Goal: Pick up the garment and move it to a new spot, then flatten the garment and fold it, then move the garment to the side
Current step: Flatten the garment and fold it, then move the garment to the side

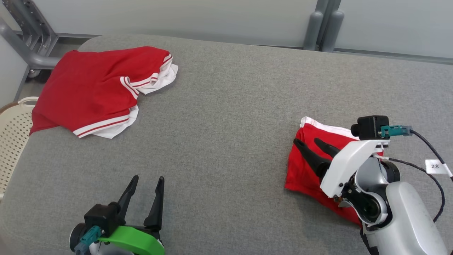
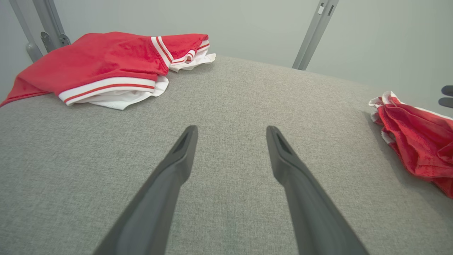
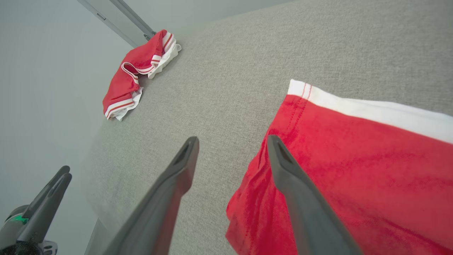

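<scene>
Head view: the folded red garment (image 1: 304, 170) lies at the right of the grey table (image 1: 226, 141). The right gripper (image 1: 306, 140) is over it, fingers spread, clasping nothing. The left gripper (image 1: 148, 178) is at the near edge, likewise spread and empty. A rumpled striped garment (image 1: 88, 88) lies far left, beside a cream basket (image 1: 12, 138).

Left wrist view: fingers wide apart over bare grey fabric, well clear of both garments.

Right wrist view: one finger is over the red cloth, the other over the table. Contact cannot be confirmed.
</scene>
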Robot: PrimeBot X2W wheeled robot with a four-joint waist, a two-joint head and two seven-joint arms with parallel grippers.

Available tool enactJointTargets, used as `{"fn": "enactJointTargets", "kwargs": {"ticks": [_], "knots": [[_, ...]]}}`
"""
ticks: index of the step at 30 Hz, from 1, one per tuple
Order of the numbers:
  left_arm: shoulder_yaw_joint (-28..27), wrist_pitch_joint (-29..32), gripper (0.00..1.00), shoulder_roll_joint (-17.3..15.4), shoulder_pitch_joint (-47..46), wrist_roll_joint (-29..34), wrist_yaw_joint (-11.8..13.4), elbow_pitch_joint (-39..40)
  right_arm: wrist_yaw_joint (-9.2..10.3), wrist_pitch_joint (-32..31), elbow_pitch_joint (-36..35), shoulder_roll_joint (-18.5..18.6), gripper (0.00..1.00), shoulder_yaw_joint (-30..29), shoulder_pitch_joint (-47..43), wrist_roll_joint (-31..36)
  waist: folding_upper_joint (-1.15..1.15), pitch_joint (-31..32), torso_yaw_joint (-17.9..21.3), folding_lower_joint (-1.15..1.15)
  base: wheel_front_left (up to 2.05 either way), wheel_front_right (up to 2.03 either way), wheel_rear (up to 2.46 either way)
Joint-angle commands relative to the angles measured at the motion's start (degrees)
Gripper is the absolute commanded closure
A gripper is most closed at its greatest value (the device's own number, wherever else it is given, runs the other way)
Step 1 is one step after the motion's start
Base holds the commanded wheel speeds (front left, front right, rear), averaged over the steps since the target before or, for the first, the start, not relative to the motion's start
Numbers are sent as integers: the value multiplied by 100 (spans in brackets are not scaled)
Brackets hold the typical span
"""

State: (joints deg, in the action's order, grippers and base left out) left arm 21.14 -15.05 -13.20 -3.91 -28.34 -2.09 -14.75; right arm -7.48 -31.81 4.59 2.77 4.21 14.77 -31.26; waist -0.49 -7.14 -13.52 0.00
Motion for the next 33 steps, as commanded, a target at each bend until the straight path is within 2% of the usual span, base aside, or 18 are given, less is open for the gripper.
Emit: {"fn": "enactJointTargets", "kwargs": {"ticks": [1, 4, 6, 10, 15, 19, 26, 27, 28, 29, 33], "knots": [[-29, -14, 0, 7, 97, 51, 1, 45, -2, -68, -234, 28, 0, -93, -165, 72, 49, 21, 60, 0, 0, 0, 0], [-116, -14, 0, -2, 151, 46, 44, 166, -2, -408, -831, 69, 0, -508, -384, 374, 49, -69, 141, 0, 0, 0, 0], [-169, -13, 0, 33, 136, 24, 59, 281, -2, -664, -1111, 244, 0, -875, -488, 647, 49, -198, 176, 0, 0, 0, 0], [-150, -14, 0, 54, 19, 59, -12, 417, -2, -1005, -1354, 496, 0, -1355, -629, 893, 49, -433, 196, 0, 0, 0, 0], [-112, -14, 0, 67, -97, 90, -59, 417, -2, -1154, -1263, 551, 0, -1619, -768, 981, 49, -599, 178, 0, 0, 0, 0], [-120, -14, 0, 51, -166, 88, -90, 386, -2, -1324, -1022, 437, 0, -1773, -864, 1032, 49, -674, 156, 0, 0, 0, 0], [-152, -14, 0, 27, -238, 106, -114, 325, -3, -1458, -227, 198, 0, -1579, -561, 832, 49, -735, 135, 0, 0, 0, 0], [-154, -14, 0, 30, -261, 114, -115, 317, -2, -1443, -108, 170, 23, -1512, -473, 804, 49, -736, 135, 0, 0, 0, 0], [-155, -14, 0, 38, -282, 122, -116, 308, -2, -1411, -13, 161, 80, -1463, -389, 810, 49, -733, 133, 0, 0, 0, 0], [-151, -14, 0, 46, -292, 131, -117, 302, -3, -1399, 52, 197, 100, -1385, -313, 813, 49, -728, 133, 0, 0, 0, 0], [-166, -13, 0, 86, -291, 143, -104, 328, -1, -1532, 77, 558, 100, -1208, -72, 681, 49, -725, 211, 0, 0, 0, 0]]}}
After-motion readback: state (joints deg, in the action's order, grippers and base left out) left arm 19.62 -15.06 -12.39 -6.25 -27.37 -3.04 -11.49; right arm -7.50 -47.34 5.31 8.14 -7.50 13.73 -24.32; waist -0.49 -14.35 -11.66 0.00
